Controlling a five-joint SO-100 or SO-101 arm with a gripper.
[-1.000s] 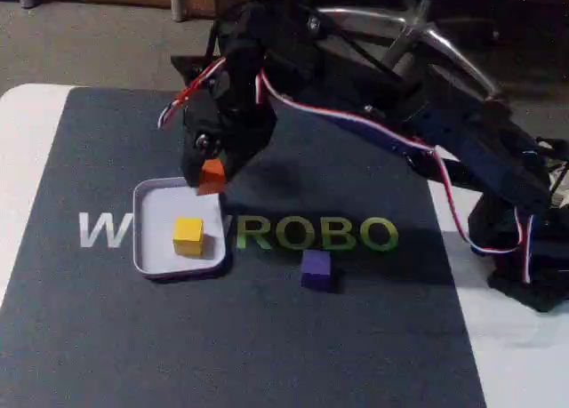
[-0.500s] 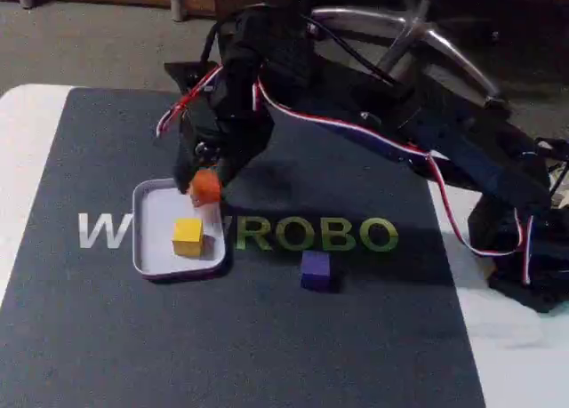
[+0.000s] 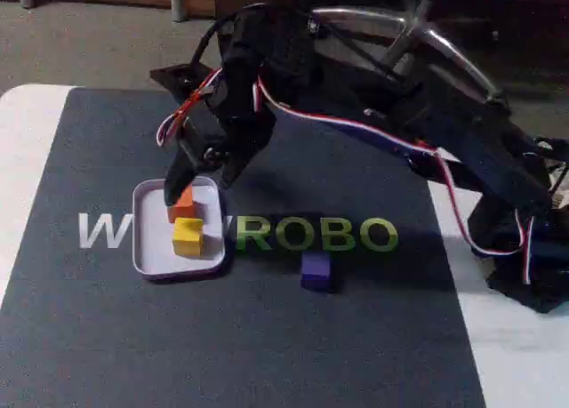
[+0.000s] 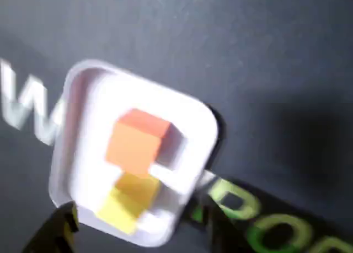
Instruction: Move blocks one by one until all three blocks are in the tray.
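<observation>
The pale tray [image 3: 149, 251] lies on the dark mat and holds two blocks. The orange block [image 3: 182, 204] sits at the tray's far side, just behind the yellow block [image 3: 188, 236]. My gripper [image 3: 201, 184] hangs just above the orange block, open, its fingers apart and off the block. The purple block [image 3: 315, 269] rests on the mat to the right of the tray. In the wrist view the orange block [image 4: 136, 140] and the yellow block [image 4: 128, 200] lie inside the tray [image 4: 74, 85], and one of my fingertips [image 4: 59, 231] shows at the bottom left.
The dark mat [image 3: 267, 337] with white and green letters covers the white table [image 3: 22, 150]. My arm's base [image 3: 529, 266] stands at the right edge. A chair base [image 3: 427, 35] is behind the table.
The gripper has let go of the orange block, which dropped into the tray beside the yellow block. The jaws have spread open.
</observation>
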